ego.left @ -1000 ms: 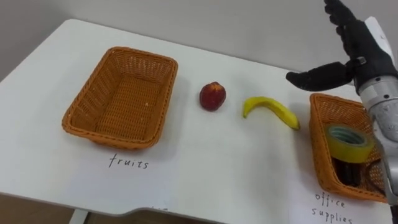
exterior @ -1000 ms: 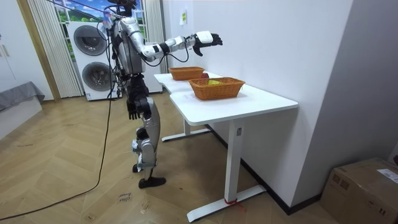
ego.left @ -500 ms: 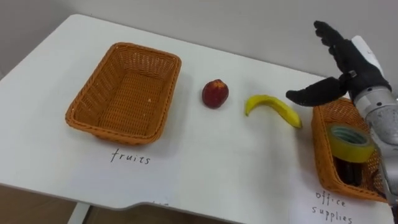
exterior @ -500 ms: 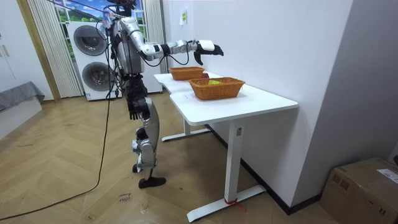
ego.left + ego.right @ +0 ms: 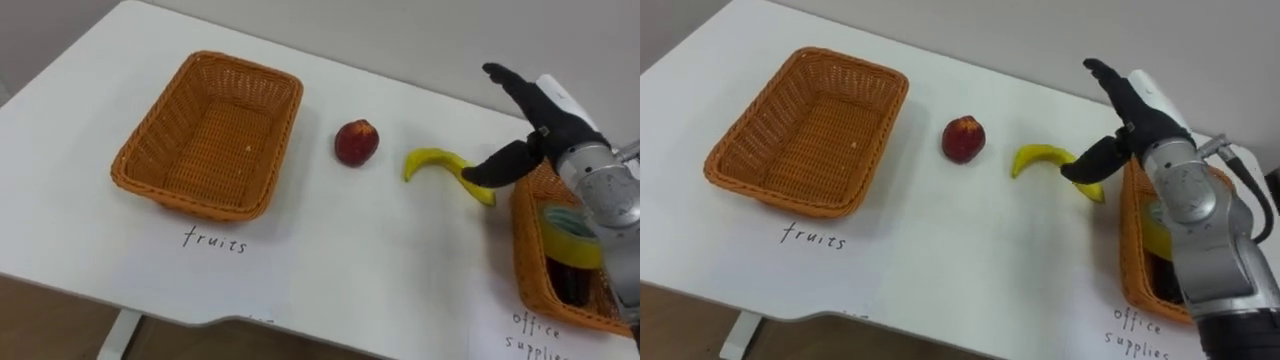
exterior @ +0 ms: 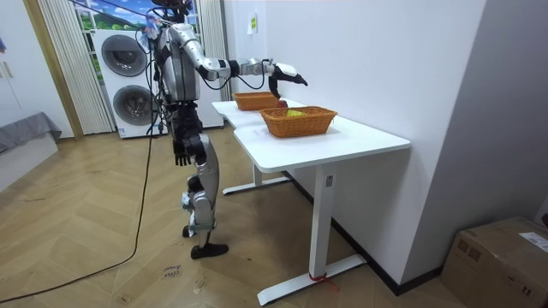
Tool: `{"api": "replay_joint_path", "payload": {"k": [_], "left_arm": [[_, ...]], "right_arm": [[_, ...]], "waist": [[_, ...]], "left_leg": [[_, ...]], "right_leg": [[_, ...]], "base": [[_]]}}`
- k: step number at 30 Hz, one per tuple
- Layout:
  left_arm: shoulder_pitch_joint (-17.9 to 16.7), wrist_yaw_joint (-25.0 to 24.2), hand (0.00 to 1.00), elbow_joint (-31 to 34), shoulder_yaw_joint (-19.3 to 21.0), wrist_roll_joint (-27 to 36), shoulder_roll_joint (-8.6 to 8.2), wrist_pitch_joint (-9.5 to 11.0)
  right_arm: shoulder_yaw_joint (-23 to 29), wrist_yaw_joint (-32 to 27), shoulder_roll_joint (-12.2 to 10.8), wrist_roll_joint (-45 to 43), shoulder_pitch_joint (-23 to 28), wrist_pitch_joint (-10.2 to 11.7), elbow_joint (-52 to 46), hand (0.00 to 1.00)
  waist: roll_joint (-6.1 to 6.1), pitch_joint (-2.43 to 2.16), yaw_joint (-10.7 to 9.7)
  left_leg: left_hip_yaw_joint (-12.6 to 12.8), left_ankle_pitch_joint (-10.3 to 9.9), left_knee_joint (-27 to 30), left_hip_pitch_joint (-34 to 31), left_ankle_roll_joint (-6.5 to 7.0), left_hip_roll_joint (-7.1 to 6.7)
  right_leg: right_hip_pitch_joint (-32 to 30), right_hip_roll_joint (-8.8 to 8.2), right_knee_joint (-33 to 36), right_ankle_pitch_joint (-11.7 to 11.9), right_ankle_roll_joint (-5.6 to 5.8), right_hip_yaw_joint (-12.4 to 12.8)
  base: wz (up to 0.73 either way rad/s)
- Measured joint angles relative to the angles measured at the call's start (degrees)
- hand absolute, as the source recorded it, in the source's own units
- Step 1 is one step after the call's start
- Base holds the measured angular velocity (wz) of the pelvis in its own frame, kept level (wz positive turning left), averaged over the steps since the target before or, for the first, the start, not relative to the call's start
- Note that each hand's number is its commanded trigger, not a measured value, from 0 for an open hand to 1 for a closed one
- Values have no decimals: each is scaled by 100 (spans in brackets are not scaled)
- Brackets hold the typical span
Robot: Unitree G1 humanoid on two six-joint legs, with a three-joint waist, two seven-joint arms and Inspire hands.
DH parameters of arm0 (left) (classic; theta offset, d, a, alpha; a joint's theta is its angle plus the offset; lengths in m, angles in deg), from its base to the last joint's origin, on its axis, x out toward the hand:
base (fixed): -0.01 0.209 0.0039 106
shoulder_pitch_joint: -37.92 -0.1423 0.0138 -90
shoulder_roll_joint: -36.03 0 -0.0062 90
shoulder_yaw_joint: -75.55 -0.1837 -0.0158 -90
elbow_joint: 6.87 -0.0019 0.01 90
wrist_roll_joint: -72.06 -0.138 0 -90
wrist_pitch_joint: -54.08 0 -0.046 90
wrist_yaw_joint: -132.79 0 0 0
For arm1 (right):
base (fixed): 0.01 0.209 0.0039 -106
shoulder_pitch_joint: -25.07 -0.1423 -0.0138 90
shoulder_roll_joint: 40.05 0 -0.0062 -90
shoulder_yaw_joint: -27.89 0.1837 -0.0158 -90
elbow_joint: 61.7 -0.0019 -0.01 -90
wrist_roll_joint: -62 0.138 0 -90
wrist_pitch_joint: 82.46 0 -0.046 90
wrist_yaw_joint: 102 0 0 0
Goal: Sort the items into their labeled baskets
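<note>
Hovering my right hand (image 5: 545, 120) over the banana's (image 5: 440, 163) basket-side end: fingers spread wide, thumb dipped toward the fruit, nothing held. The banana lies on the table (image 5: 330, 250) between the red fruit (image 5: 357, 142) and the office supplies basket (image 5: 525, 250), just beside its rim. I judge it light, soft and easily bruised, with slick skin, so I'd wrap gently round the thick middle. The fruits basket (image 5: 150, 130) sits well to the left. My left hand (image 6: 181, 154) hangs at the hip.

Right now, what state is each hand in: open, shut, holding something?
Right hand: open, holding nothing, poised by the end of the banana.
Left hand: hangs at the robot's side; open, holding nothing.
</note>
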Motion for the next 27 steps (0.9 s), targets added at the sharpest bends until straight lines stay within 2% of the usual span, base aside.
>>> {"api": "replay_joint_path", "payload": {"k": [7,16,27], "left_arm": [[130,-61,0,10,-61,9,43,28],[227,35,0,9,-155,15,56,53],[354,68,0,51,-192,19,63,53]], "right_arm": [[-114,67,0,-49,-85,-5,91,0],[-414,61,3,-176,-283,4,288,0],[-555,61,3,-181,-422,-3,730,0]], "waist": [[-60,47,64],[-135,12,133],[-126,20,155]], "left_leg": [[-63,0,109,-211,-6,7],[-70,5,139,-307,-11,15],[-71,4,157,-332,-11,13]], "right_leg": [[-130,-9,-2,19,-22,-118],[-209,-19,1,36,-35,-194],[-218,-30,1,40,-39,-253]], "base": [[6],[0],[0]]}}
